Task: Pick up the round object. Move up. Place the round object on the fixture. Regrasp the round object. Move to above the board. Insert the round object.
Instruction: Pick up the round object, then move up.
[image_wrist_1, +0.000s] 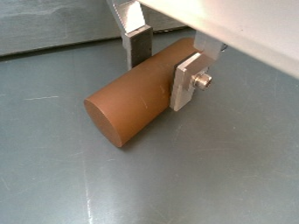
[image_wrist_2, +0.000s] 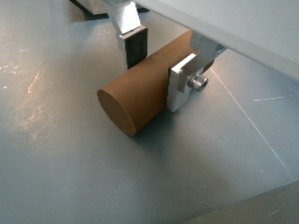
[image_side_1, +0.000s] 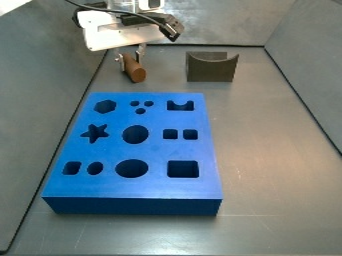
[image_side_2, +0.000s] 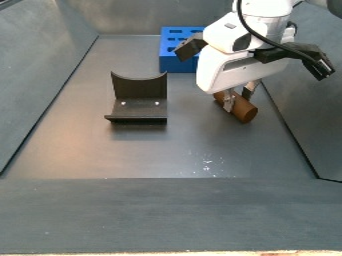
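The round object is a stubby orange-brown peg lying on its side on the grey floor, also seen in the other wrist view. My gripper straddles it from above, one dark pad against its far side and one silver finger plate pressed on its near side, shut on it. In the side views the gripper stands low over the peg near the back left wall, apart from the dark fixture with its U-notch. The blue board with its cutouts lies nearer the front.
Slanted metal walls close in the floor on both sides. From the opposite side the fixture sits to the left of the gripper, and the board lies behind it.
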